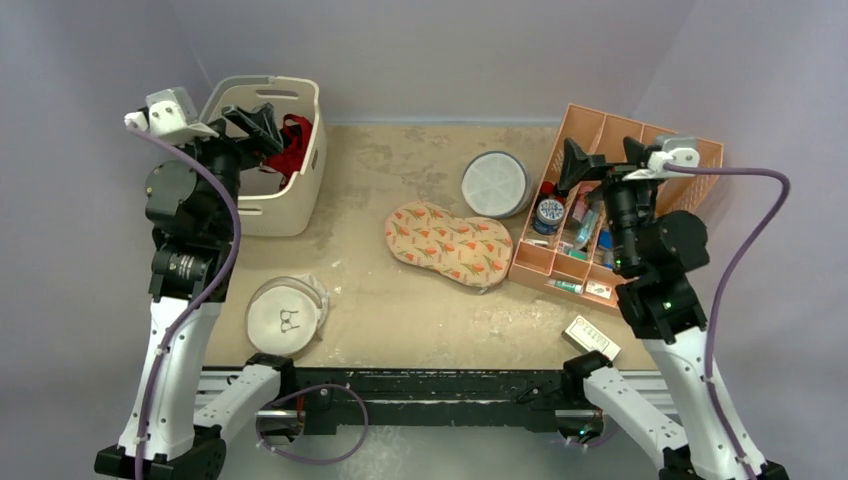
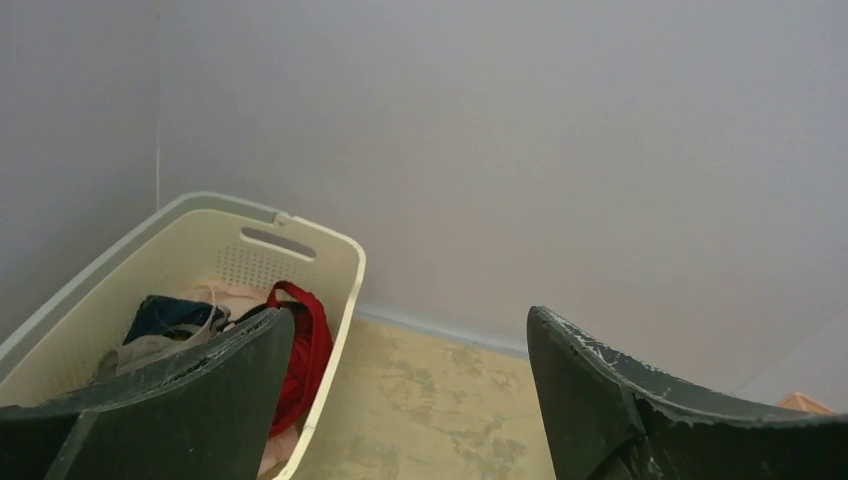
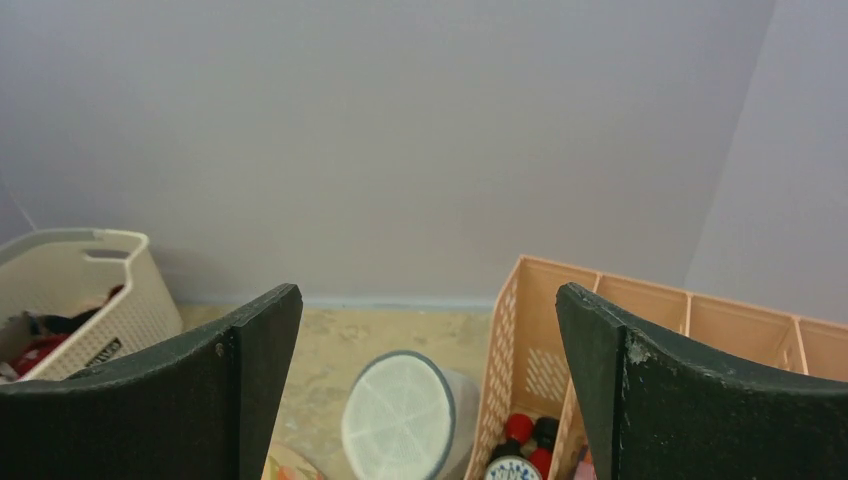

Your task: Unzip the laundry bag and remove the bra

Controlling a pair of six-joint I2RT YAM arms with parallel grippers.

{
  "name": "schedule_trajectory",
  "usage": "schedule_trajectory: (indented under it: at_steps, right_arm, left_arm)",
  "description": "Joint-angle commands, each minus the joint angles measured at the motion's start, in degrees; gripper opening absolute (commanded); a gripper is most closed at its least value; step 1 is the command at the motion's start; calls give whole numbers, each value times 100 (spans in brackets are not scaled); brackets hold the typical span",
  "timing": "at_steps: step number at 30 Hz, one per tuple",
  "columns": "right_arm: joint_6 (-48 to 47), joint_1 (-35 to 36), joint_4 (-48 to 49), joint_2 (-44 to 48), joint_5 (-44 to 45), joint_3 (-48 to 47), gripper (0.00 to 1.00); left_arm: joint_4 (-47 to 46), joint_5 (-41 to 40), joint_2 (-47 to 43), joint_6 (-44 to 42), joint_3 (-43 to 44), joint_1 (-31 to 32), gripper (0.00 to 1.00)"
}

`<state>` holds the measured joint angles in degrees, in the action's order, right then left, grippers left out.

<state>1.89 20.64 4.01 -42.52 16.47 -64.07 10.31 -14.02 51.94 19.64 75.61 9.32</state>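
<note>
The laundry bag (image 1: 447, 243), a two-lobed cream case with orange-red flowers, lies closed on the table's middle. A sliver of it shows at the bottom of the right wrist view (image 3: 290, 468). The bra is hidden. My left gripper (image 1: 262, 128) is open and empty, raised over the white basket at the back left; it also shows in the left wrist view (image 2: 410, 330). My right gripper (image 1: 605, 160) is open and empty, raised over the peach organizer to the right of the bag; it also shows in the right wrist view (image 3: 428, 310).
A white basket (image 1: 310, 160) with a red garment (image 1: 293, 146) stands back left. A round white mesh drum (image 1: 495, 184) sits behind the bag. A round white bag with a bra icon (image 1: 286, 316) lies front left. A peach organizer (image 1: 700, 160) is at right, a small box (image 1: 591, 337) near the front.
</note>
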Motion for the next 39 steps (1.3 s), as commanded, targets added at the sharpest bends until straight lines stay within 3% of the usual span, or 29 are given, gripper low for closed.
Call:
schedule_trajectory:
  at_steps: [1, 8, 16, 23, 27, 32, 39]
  right_arm:
    - [171, -281, 655, -155, -24, 457, 100]
    - [720, -841, 1073, -406, -108, 1273, 100]
    - [1398, -1364, 1337, -777, -904, 1966, 100]
    - [1732, -1587, 1779, -1411, -2004, 2181, 100]
    - [1833, -1619, 1876, -2169, -3128, 1996, 100]
    - [1674, -1070, 1615, -3135, -3640, 1531, 100]
    - [952, 306, 442, -4527, -3049, 348, 100]
  left_arm:
    - [-338, -38, 118, 197, -317, -98, 87]
    - [-681, 190, 363, 289, -936, 0, 94]
    - [-1059, 298, 638, 290, -1523, 414, 98]
    - [-1336, 576, 915, 386, -1702, 699, 99]
    - [-1453, 806, 1114, 436, -1680, 811, 99]
    - [-1515, 1001, 1292, 493, -1621, 912, 99]
    - [-1553, 1056, 1407, 484, -1583, 1000, 99]
